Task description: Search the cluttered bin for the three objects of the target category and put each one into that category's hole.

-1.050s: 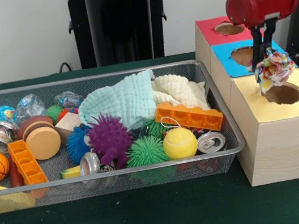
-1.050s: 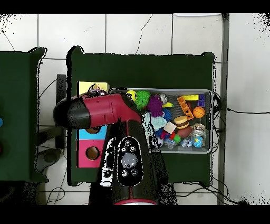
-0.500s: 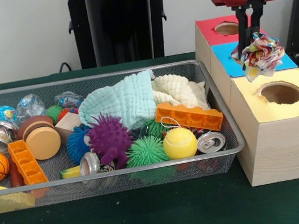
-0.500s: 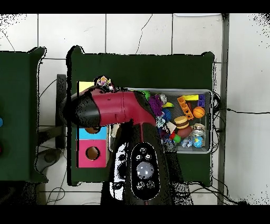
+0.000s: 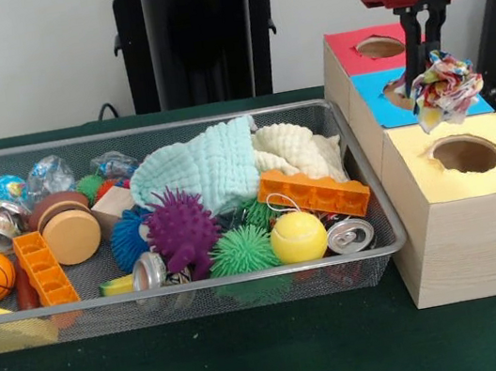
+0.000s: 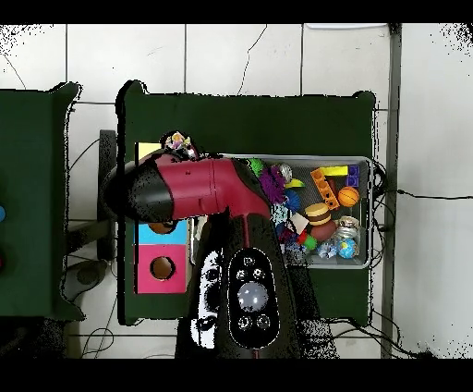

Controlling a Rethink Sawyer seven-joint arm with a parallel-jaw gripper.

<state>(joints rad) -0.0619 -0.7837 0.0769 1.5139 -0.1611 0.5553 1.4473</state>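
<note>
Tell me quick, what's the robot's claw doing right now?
Gripper: closed on a colourful crumpled cloth, held in the air near the yellow box's hole.

Multicoloured cloth [image 5: 444,88] (yellow hole [image 5: 467,153]).

Overhead: arm [image 6: 208,189] covers the yellow hole, most of the yellow box [image 6: 148,277] and the bin's [image 6: 369,213] left part. Front: arm cut by top edge; blue hole [image 5: 401,93] partly behind the multicoloured cloth [image 5: 443,88]. Fingertips buried in cloth, apparently clamped. Yellow block [image 5: 11,335] at bin's left corner partly cut off.
</note>
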